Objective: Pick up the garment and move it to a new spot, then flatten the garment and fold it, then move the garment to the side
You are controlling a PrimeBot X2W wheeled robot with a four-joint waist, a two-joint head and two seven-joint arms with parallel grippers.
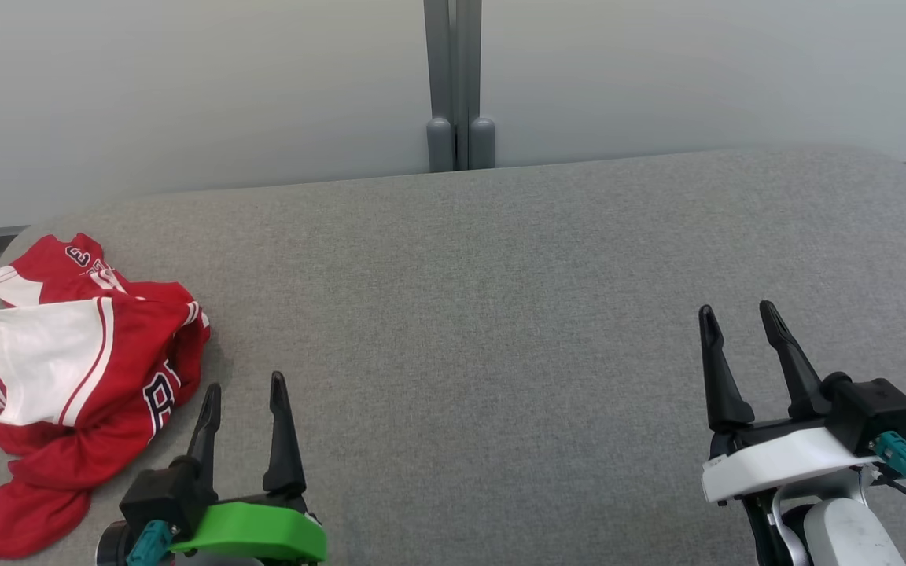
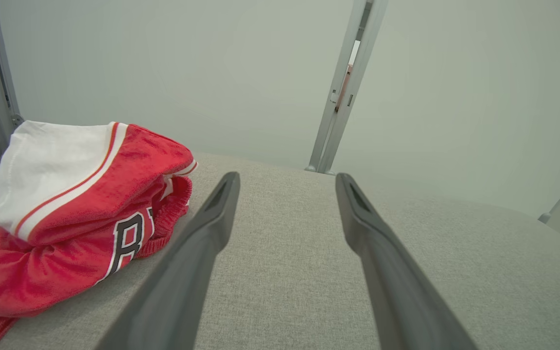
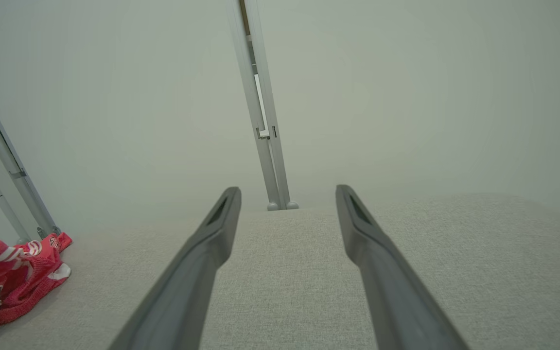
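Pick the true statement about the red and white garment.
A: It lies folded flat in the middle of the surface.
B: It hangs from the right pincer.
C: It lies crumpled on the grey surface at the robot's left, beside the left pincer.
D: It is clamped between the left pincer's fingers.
C: the garment lies bunched on the grey surface, just left of the left pincer, whose jaws stand open with nothing between them.

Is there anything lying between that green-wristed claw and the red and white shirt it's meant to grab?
Nothing visible does. The left gripper stands open close beside the crumpled red and white jersey, which lies toward its left, and only bare grey fabric tabletop shows in the narrow gap between them.
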